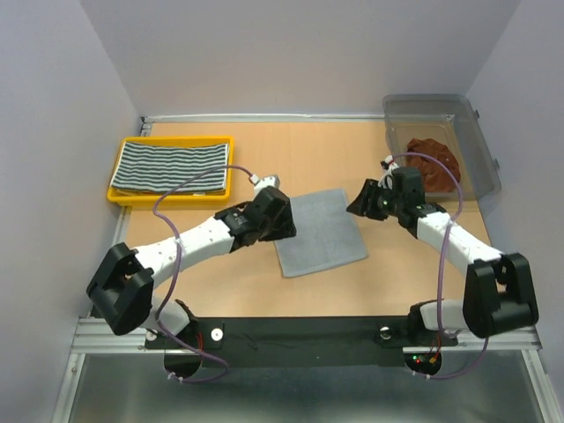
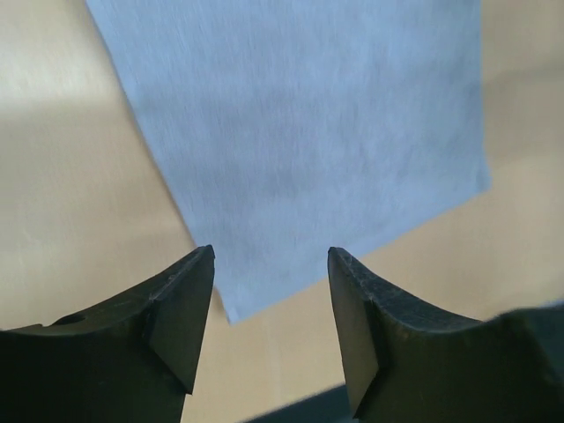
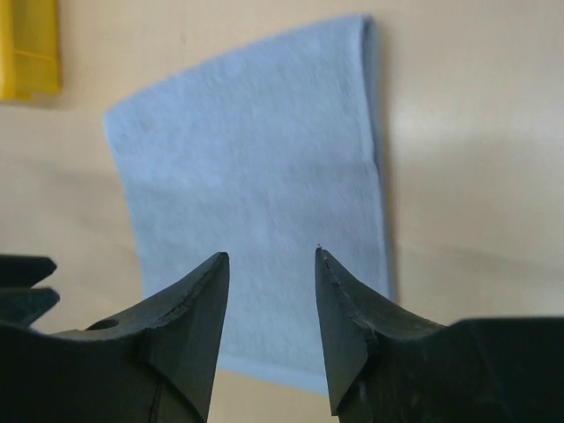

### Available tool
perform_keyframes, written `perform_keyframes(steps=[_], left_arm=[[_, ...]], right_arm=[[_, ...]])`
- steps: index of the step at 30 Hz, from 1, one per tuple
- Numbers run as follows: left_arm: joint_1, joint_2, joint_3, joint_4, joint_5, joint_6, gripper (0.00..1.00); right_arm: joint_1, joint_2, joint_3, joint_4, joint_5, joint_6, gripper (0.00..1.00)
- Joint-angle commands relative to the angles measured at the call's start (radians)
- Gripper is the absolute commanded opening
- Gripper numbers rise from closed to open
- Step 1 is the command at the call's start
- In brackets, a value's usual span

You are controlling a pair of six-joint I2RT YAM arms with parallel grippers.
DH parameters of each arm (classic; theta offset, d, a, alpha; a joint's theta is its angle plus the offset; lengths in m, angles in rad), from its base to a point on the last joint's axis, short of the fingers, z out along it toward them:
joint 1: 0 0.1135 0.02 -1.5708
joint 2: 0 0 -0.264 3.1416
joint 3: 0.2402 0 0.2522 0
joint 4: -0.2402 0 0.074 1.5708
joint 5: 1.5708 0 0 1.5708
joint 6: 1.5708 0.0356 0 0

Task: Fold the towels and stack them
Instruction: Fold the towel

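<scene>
A plain grey towel (image 1: 322, 231) lies folded flat on the wooden table, between my two arms. My left gripper (image 1: 287, 227) hovers at its left edge, open and holding nothing; the left wrist view shows the towel (image 2: 308, 132) spreading beyond the fingertips (image 2: 198, 273), one corner pointing toward them. My right gripper (image 1: 356, 210) stands at the towel's right edge, also open and empty (image 3: 270, 254), with the grey cloth (image 3: 256, 167) lying past its tips. A black-white striped towel (image 1: 172, 167) rests folded in the yellow tray (image 1: 119, 192). A rust-brown towel (image 1: 434, 160) sits crumpled in the clear bin (image 1: 476, 132).
The yellow tray stands at the back left, its corner in the right wrist view (image 3: 26, 48). The clear bin is at the back right. White walls close in the back and both sides. Bare wood shows in front of the grey towel (image 1: 352, 291).
</scene>
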Motion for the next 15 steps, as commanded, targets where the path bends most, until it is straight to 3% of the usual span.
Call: perform_keyframes(steps=[1,10,15], left_arm=[[0.142,0.061,0.064,0.222,0.01,0.118,0.58],[0.298,0.329,0.111,0.423,0.137,0.166,0.34],[0.353,0.43,0.065,0.497,0.171,0.143,0.33]], right_arm=[[0.004,0.158,0.109,0.36,-0.118,0.107,0.49],[0.004,0.507,0.156,0.819,-0.17,0.288,0.47],[0.004,0.669,0.137,0.931,-0.134,0.307,0.47]])
